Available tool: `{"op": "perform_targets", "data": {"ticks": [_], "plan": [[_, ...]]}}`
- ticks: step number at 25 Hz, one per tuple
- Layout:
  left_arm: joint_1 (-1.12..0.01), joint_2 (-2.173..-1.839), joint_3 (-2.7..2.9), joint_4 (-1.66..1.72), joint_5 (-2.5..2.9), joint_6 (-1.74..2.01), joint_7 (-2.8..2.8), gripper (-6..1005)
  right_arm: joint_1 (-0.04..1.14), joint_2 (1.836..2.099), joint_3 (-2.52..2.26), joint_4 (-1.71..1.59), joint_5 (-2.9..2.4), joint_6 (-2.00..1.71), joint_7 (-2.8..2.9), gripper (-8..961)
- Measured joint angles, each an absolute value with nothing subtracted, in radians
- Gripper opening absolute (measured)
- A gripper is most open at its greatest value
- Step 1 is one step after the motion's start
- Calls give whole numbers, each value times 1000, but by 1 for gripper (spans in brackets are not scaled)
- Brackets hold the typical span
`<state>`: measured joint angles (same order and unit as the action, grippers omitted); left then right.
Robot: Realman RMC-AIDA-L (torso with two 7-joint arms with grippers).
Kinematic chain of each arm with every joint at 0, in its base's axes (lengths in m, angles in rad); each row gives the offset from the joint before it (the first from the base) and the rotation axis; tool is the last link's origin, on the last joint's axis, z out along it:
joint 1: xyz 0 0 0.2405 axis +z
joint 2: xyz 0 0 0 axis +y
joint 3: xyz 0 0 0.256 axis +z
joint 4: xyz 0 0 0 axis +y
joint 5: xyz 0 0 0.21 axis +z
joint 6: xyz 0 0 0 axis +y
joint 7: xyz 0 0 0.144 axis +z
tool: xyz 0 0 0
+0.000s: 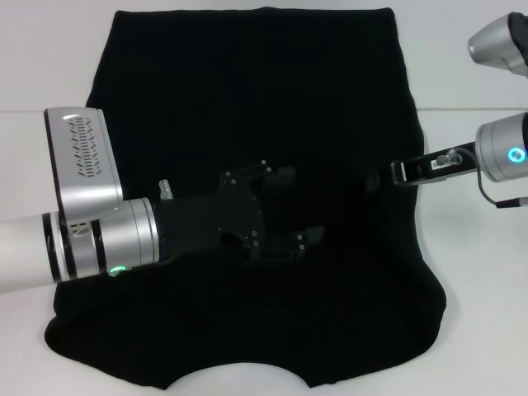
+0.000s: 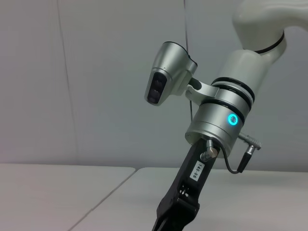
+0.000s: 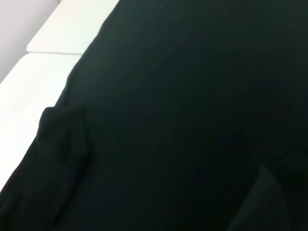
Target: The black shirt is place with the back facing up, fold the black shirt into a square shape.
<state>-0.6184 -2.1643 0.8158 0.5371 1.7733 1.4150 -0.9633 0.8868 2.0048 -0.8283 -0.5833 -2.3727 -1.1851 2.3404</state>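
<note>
The left end effector (image 1: 285,216) hovers spread open over the black shirt (image 1: 247,99); the right end effector's state is unclear.

Bare white table (image 1: 478,330) runs down both sides of the black shirt (image 1: 247,99), so there's room there. Mid-shirt is crowded though: left gripper (image 1: 276,214) reaches across it, right gripper (image 1: 388,175) pokes in opposite.

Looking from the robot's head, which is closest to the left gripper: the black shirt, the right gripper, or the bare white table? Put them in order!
1. The large plain black cloth shirt: directly beneath the left gripper.
2. The right gripper: to its right, over the shirt's right part.
3. The bare white table: beyond the shirt's edges.
</note>
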Motion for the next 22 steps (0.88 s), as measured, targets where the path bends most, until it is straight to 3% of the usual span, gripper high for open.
{"op": "perform_targets", "data": {"ticks": [6,14,22], "plan": [[-618,-2164,814,537,1773,1407,-963,909,892,2010,-837,-583,-2373,-1185,2341,23],[-617,-2164,812,538,1773,1391,-967,903,882,2010,-841,-596,-2365,-1188,2313,248],[-603,-2159,755,558,1773,1407,-1067,897,829,1999,-826,-598,-2257,-1207,2220,559]]}}
